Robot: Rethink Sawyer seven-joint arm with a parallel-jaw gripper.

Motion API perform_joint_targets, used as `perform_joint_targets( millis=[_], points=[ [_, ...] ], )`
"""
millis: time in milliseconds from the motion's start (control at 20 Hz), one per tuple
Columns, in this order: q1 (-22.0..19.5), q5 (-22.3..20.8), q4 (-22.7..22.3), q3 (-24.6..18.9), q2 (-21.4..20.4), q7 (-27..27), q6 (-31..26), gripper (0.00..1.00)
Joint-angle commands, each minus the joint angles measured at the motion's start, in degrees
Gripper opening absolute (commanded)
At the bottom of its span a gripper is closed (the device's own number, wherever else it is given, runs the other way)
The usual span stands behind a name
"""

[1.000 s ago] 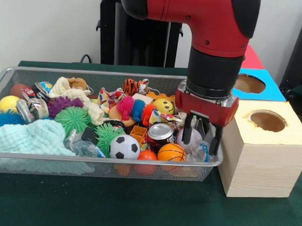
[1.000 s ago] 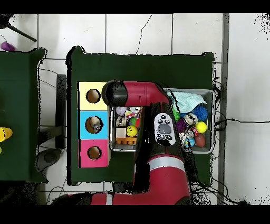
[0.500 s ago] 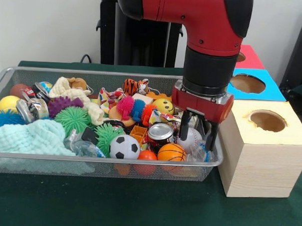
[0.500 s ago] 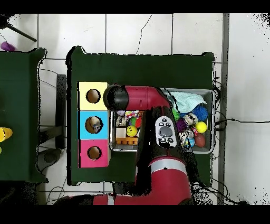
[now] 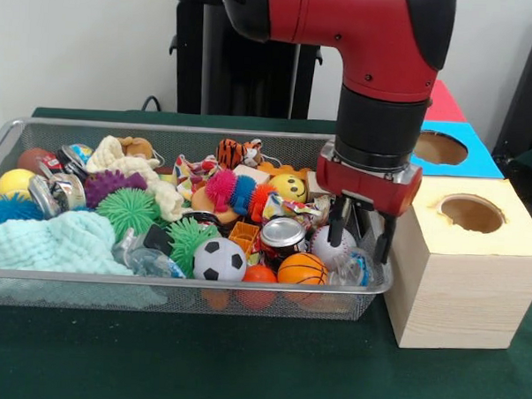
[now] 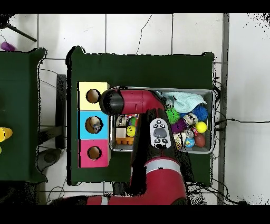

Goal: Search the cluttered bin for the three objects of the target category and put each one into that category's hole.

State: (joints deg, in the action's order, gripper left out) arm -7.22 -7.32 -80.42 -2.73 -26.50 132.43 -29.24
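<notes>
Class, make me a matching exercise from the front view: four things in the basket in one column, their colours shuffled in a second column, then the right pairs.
Things:
1. smiley ball
2. soccer ball
3. basketball
4. knitted cloth

Colours:
A. orange
B. pale mint green
C. yellow
D. white with black patches

Pairs: 1-C, 2-D, 3-A, 4-B

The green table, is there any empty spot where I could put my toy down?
Yes. The green table is bare along the strip nearest the camera, in front of the bin and the wooden box. Inside the bin toys are packed edge to edge, and the robot's hand hangs over its box-side end.
</notes>
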Motion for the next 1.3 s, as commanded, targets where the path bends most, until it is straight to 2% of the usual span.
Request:
perform_joint_targets(
  millis=[50,650,1300],
  points=[
    [0.8,1.8,-1.7,-1.1,3.7,8.0,3.6,1.0],
    [0.9,2.6,2.0,-0.2,7.3,7.2,5.2,1.0],
    [-1.5,1.0,2.0,-1.3,8.6,4.2,7.3,1.0]
  ],
)
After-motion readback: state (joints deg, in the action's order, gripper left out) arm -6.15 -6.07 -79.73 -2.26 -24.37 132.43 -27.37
